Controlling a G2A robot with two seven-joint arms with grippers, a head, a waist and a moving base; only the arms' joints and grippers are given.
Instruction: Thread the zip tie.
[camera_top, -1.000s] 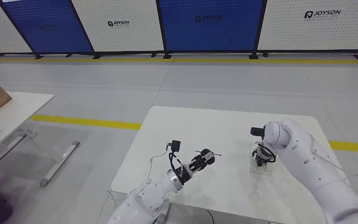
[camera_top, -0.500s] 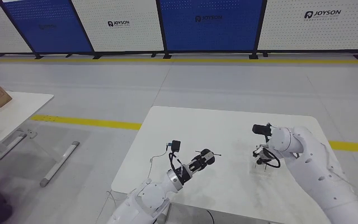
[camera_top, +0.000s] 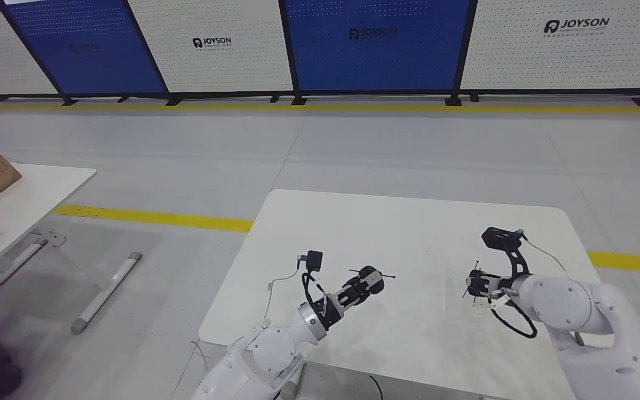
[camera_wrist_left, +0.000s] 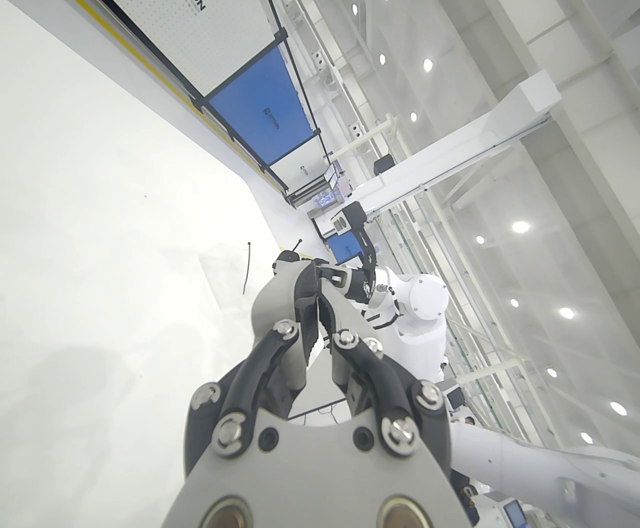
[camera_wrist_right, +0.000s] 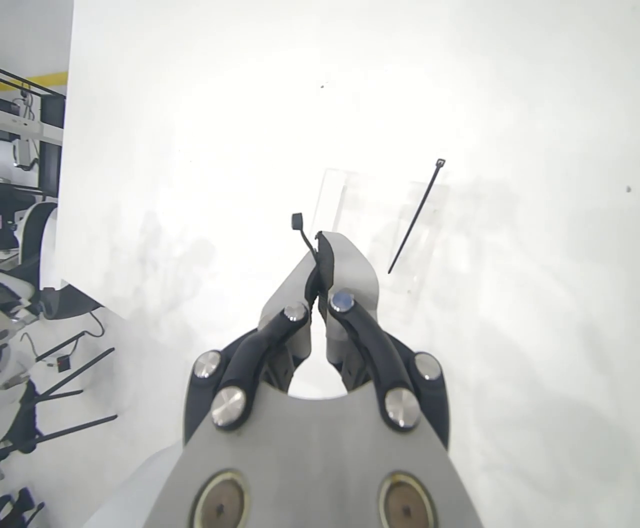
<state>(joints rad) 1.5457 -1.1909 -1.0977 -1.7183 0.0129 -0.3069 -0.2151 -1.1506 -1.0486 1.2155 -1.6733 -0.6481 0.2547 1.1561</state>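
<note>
R gripper (camera_wrist_right: 320, 247) is clamped on zip tie (camera_wrist_right: 298, 221) near its head; L gripper (camera_wrist_left: 317, 280) is shut on 2nd tie (camera_top: 388, 275). Nothing is threaded yet and grippers are held well apart, so an early stage is judged.

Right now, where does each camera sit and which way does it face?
Top: overhead, looking down at the table; both arms show.
Left wrist: behind the left hand, facing across the table toward the right arm.
Right wrist: behind the right hand, facing down at the table.
Shared: both wrist views catch the loose zip tie.
</note>
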